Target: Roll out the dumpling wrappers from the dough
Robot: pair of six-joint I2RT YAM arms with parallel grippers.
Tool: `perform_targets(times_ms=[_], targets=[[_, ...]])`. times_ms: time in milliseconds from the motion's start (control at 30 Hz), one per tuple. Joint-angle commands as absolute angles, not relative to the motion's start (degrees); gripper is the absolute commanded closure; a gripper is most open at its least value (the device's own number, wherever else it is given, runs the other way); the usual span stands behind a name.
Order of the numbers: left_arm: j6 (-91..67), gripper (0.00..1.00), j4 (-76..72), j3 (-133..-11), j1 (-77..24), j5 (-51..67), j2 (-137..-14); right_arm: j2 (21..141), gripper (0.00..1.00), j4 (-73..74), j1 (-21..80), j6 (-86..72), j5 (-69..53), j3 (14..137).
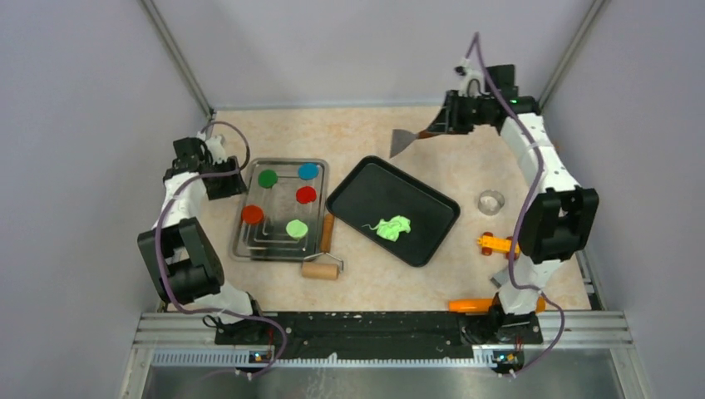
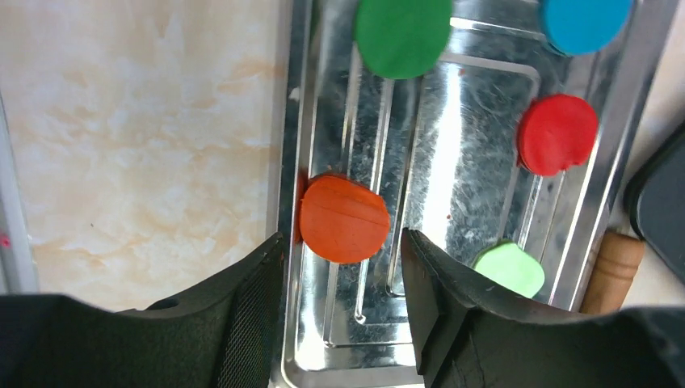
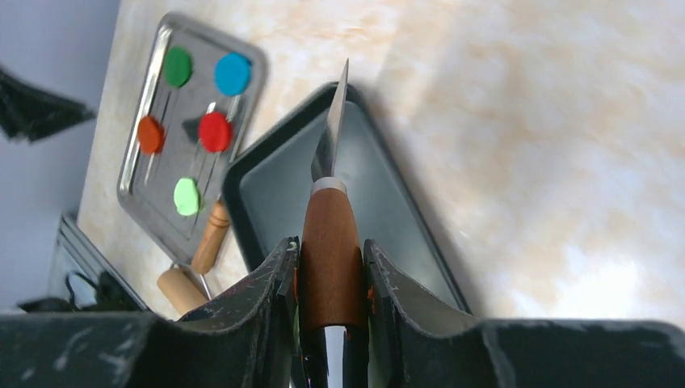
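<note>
The right gripper [image 3: 329,244] was clamped on a wooden-handled scraper [image 3: 327,214], its blade reaching ahead over the black tray [image 3: 275,202]. The left gripper [image 2: 343,246] hung jaws wide above the steel tray [image 2: 452,162], with an orange-red disc [image 2: 343,218] just ahead between them and the lime-green disc [image 2: 509,269] beyond the right finger. The ragged dough [image 1: 392,226] lay in the black tray, apart from both.

The metal tray [image 2: 464,145] is glossy; the scraper [image 3: 331,242] has a smooth wooden handle.
</note>
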State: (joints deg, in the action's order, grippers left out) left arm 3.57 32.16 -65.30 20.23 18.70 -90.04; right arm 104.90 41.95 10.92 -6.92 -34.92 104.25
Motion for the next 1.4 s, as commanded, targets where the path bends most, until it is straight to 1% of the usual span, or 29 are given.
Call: perform_targets(times_ms=[0,133,300,500,667,700,800,867,1033,1067,1133,1267,1367], targets=[[13.9,0.42,36.3,-68.2,17.5,19.5,-84.7,98.3,1.0,34.6,3.2,-15.1,-40.6,95.7],[20.4,0.42,41.0,-69.2,13.8,22.3,-82.3,97.5,1.0,25.2,-4.9,-22.2,-42.5,87.9],[22.5,0.41,46.6,-71.1,10.2,26.4,-82.6,100.5,1.0,15.8,-9.6,-29.4,-46.7,82.3],[20.4,0.41,50.5,-74.1,7.8,29.1,-84.7,106.4,1.0,15.9,-12.3,-29.1,-46.4,81.1],[18.8,0.41,49.7,-73.8,7.6,29.4,-84.2,107.2,1.0,17.8,-12.5,-28.7,-44.5,77.6],[18.8,0.41,49.6,-73.6,7.7,29.6,-84.0,107.3,0.98,17.9,-12.5,-28.6,-43.9,77.0],[18.6,0.41,49.4,-72.8,7.6,30.0,-83.5,106.5,0.76,20.3,-12.5,-27.3,-41.5,76.9],[18.4,0.41,49.0,-72.3,7.6,30.3,-83.1,105.3,0.65,21.9,-12.5,-26.4,-40.3,76.8],[16.9,0.41,48.1,-72.6,7.6,31.2,-82.9,99.8,0.15,28.0,-12.5,-24.3,-32.4,74.2],[16.7,0.41,48.5,-73.6,7.6,31.3,-83.1,98.6,0.12,29.3,-12.5,-23.5,-30.3,73.2],[16.5,0.41,49.5,-76.2,7.6,31.2,-83.2,95.9,0.1,31.7,-12.8,-21.8,-25.7,72.2],[15.0,0.4,49.5,-80.3,7.5,30.3,-83.4,90.8,0.09,33.2,-13.5,-17.2,-20.2,72.4],[13.1,0.38,48.6,-81.4,7.5,29.2,-84.9,88.9,0.09,35.5,-13.5,-11.8,-15.7,75.4]])
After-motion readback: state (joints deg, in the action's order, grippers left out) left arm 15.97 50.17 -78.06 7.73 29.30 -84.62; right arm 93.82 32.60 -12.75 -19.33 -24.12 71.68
